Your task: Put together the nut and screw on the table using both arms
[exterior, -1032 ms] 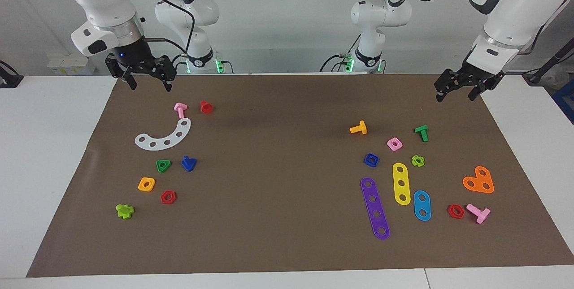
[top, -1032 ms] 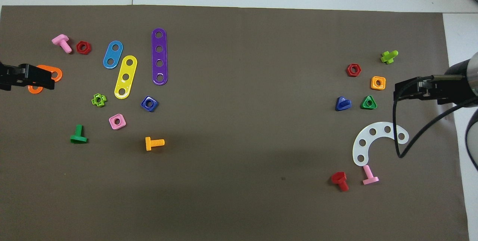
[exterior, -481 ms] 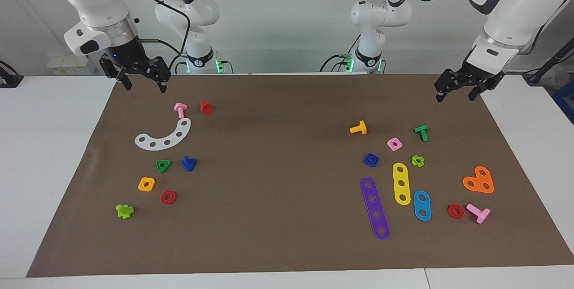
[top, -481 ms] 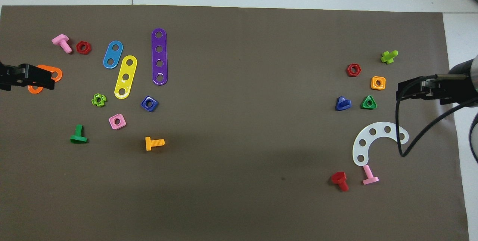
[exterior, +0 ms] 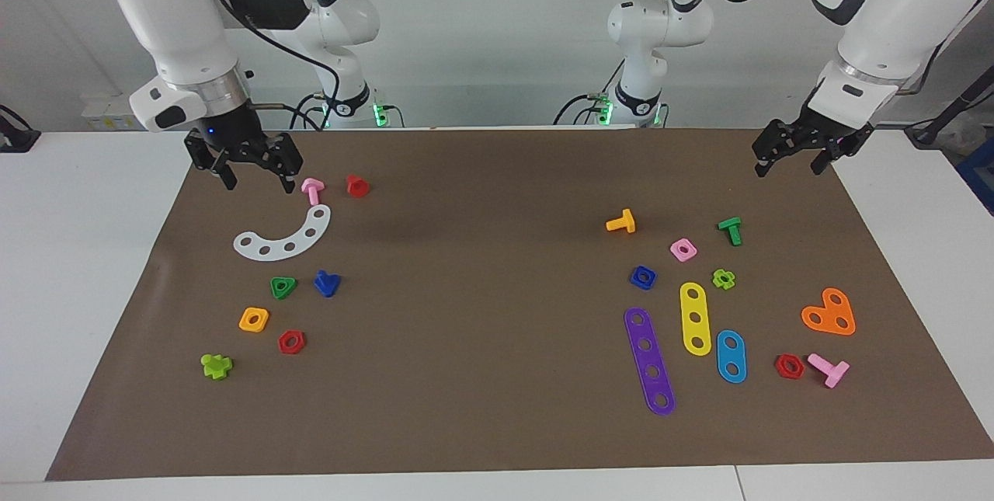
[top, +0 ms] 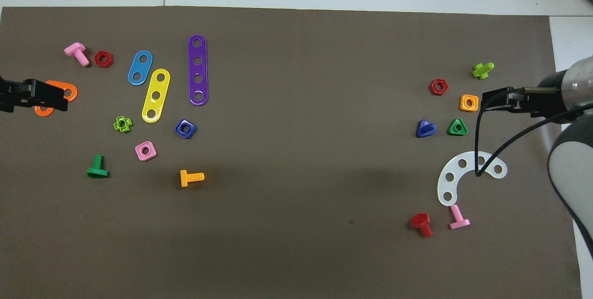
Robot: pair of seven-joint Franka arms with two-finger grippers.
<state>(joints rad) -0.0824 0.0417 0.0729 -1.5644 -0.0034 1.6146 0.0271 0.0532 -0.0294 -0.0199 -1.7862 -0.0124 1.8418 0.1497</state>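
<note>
The dark-blue nut (exterior: pixel 642 276) lies on the brown mat (exterior: pixel 497 346) toward the left arm's end, beside the yellow strip; in the overhead view it (top: pixel 185 128) is beside the pink square nut. The dark-blue screw (exterior: pixel 327 283) lies toward the right arm's end beside a green triangular nut; it also shows in the overhead view (top: pixel 425 128). My right gripper (exterior: pixel 258 181) hangs open and empty over the mat beside the pink screw; from overhead it (top: pixel 492 102) is just right of the orange nut. My left gripper (exterior: pixel 790 168) waits open and empty, raised; from overhead it (top: pixel 50 97) covers an orange plate.
A white curved strip (exterior: pixel 283 237), a pink screw (exterior: pixel 312 189), a red screw (exterior: pixel 357 186), and red, orange and green nuts lie around the blue screw. Purple (exterior: pixel 649 361), yellow and light-blue strips, an orange screw (exterior: pixel 621 222) and other small parts lie around the blue nut.
My right gripper has come down and moved slightly sideways. The left arm and all the parts have stayed still.
</note>
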